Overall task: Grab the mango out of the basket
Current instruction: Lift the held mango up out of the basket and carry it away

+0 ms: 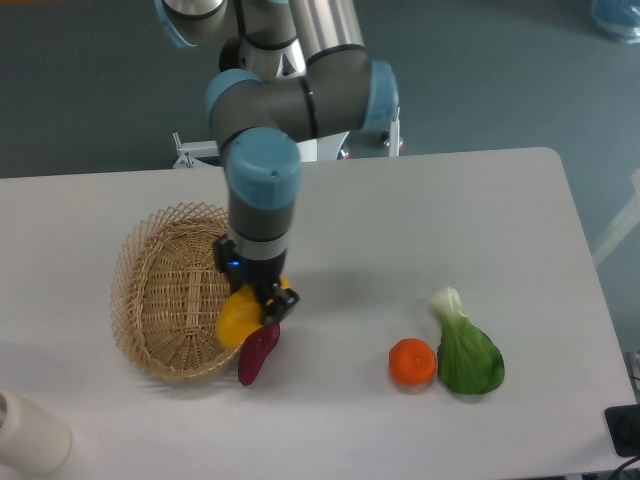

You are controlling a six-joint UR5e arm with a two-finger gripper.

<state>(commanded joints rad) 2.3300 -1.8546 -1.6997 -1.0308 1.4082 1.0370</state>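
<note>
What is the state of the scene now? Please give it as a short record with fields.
claw: shut on the mango
mango: held over the basket's right rim, above the sweet potato's upper end
basket: on the table, nothing visible inside
sweet potato: purple, on the table just right of the basket
orange: on the table, touching or nearly touching the bok choy
bok choy: right of the orange
white cylinder: bottom left corner

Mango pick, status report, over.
Claw shut on mango. Mango lifted, over basket right rim. Purple sweet potato just below; nothing blocking.
</note>
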